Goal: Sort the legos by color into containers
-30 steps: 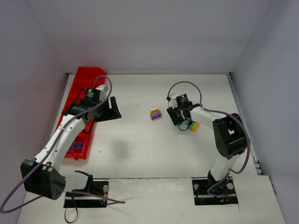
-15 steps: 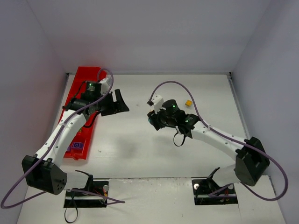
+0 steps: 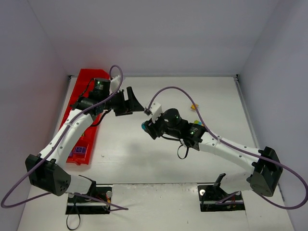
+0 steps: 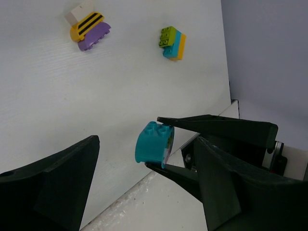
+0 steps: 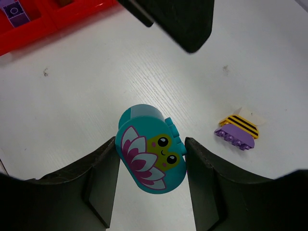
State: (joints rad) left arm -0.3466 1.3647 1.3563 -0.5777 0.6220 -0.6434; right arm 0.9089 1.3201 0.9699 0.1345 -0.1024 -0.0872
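The right gripper is holding a teal brick between its two fingers, so its jaws are standing narrow, closed on the brick's sides. The teal brick is oval and is showing a printed frog face on a pink flower. It is hanging above the white table, near the middle, not touching the surface.

The left gripper is reaching in from the left side with its jaws wide apart and is gripping nothing. In the left wrist view the teal brick is sitting just in front of these open jaws.

The red tray is lying along the left edge of the table, and a purple brick is resting in its nearest compartment.

On the table, a bee-striped brick on a purple base is lying well apart from a small stack of lime green, teal and orange bricks.
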